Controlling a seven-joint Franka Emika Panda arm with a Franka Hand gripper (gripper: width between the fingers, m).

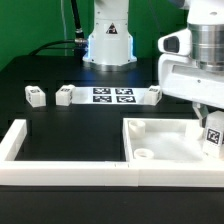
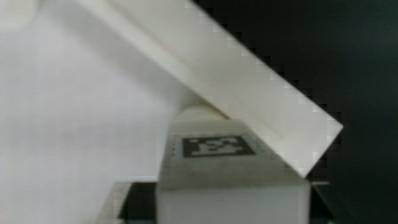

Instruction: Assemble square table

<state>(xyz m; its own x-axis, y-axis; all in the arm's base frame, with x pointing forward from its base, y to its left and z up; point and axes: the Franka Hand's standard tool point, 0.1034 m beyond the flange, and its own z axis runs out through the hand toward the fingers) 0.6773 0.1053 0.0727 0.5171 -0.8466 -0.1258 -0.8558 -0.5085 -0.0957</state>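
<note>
The white square slab (image 1: 170,140) with a raised rim lies at the exterior view's lower right, with a round hole (image 1: 145,155) at its near left corner. My gripper (image 1: 212,126) is shut on a white tagged leg block (image 1: 213,136) and holds it upright over the slab's right side. In the wrist view the leg block (image 2: 217,150) stands between my dark fingers (image 2: 143,200), against the slab's inner floor (image 2: 71,110) and beside its rim (image 2: 249,70). I cannot tell if the leg touches the slab. Three more leg blocks (image 1: 35,95), (image 1: 65,95), (image 1: 152,95) lie in a row farther back.
The marker board (image 1: 112,95) lies between the loose legs. The long white U-shaped border wall (image 1: 60,172) runs along the front and up the exterior view's left side. The robot base (image 1: 108,40) stands at the back.
</note>
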